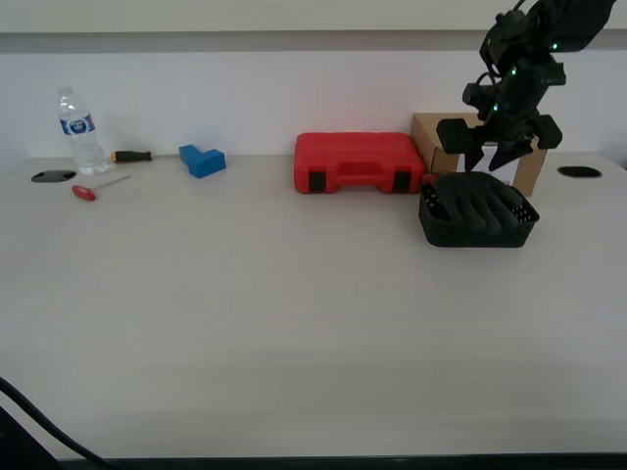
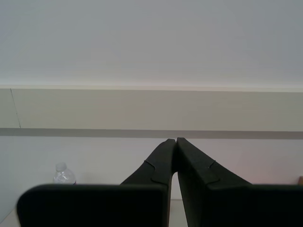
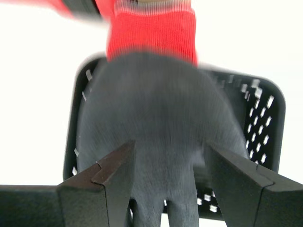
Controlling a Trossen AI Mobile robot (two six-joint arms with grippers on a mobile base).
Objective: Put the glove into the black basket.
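While my first gripper (image 3: 168, 177) hangs just above the black basket (image 1: 479, 221), its jaws stand wide apart with nothing between them; the glove (image 3: 156, 137) lies below, free of both fingers.

Item, glove: dark grey body, red cuff (image 3: 151, 35). Lies flat across the basket's top, fingers spread; in the first wrist view the cuff reaches over the basket's rim toward the red case. View is blurred, so whether the cuff rests on the rim or hangs clear of it cannot be told.

Item, black basket: perforated walls, stands on the table (image 1: 294, 323) just in front of a brown cardboard box (image 1: 431, 137) and just beside a red tool case (image 1: 358, 162). Contents: the glove only, as far as shows.

Item, my second gripper (image 2: 176, 142): fingers pressed together, empty, pointed at the wall; not in use.

Step in hand, by judgement: release looks done, withdrawal to follow. Do it well by lifting straight up with the jaws kept wide, so no fingertip snags the floppy fabric and drags it out. If the cuff proves to overhang, a light push down at the palm would seat it.

Other stock, far side of table: water bottle (image 1: 76, 132), blue block (image 1: 203, 160), two screwdrivers (image 1: 98, 186)
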